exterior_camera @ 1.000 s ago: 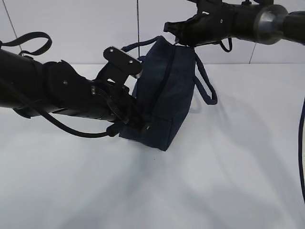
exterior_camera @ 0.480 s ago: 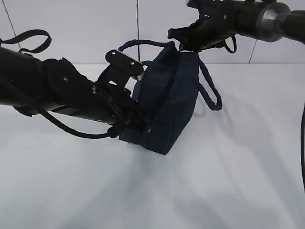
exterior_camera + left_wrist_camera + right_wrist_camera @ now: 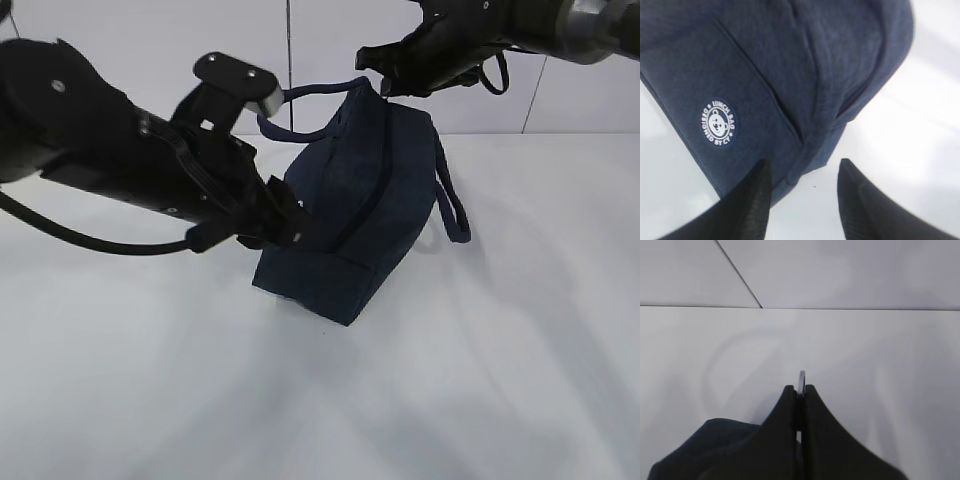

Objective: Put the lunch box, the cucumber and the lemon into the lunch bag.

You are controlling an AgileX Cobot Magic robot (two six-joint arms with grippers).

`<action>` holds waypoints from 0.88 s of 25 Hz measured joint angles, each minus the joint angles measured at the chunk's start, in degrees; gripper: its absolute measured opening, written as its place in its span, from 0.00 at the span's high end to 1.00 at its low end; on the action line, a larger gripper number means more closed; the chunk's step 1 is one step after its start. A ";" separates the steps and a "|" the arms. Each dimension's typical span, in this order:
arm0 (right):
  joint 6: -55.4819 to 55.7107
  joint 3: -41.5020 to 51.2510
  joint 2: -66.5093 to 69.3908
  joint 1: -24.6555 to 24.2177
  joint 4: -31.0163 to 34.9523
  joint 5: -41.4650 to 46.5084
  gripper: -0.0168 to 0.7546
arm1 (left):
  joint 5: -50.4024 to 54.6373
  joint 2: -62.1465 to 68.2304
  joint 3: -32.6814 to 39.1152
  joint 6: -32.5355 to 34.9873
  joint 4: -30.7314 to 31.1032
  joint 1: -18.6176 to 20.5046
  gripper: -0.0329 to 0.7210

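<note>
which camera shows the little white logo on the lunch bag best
The left wrist view: the round white logo on the lunch bag sits close and readable. The exterior view shows the bag without it; the right wrist view shows only a dark corner.

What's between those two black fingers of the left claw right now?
In the left wrist view, the left gripper's parted fingers frame a corner of the boxy dark navy fabric lunch bag, then bare white table.

One lunch bag [image 3: 350, 225]; two handles; two arms.

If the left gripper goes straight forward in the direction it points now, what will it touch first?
Most likely the lunch bag: the open left gripper points at its lower corner seam, just ahead between the fingertips. The exact gap is hard to judge.
</note>
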 joint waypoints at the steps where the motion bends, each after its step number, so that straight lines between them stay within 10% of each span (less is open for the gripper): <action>1: -0.44 -0.47 -0.08 0.00 0.48 0.42 0.96 | 1.51 -1.36 0.00 -0.56 0.00 0.60 0.52; 10: -2.07 -1.83 -0.08 0.00 4.86 2.59 0.96 | 17.28 -5.94 -8.95 -12.69 0.71 8.45 0.52; 22: -3.39 -1.86 -0.08 0.00 7.69 5.08 0.96 | 40.08 9.61 -38.11 -26.54 13.15 13.79 0.52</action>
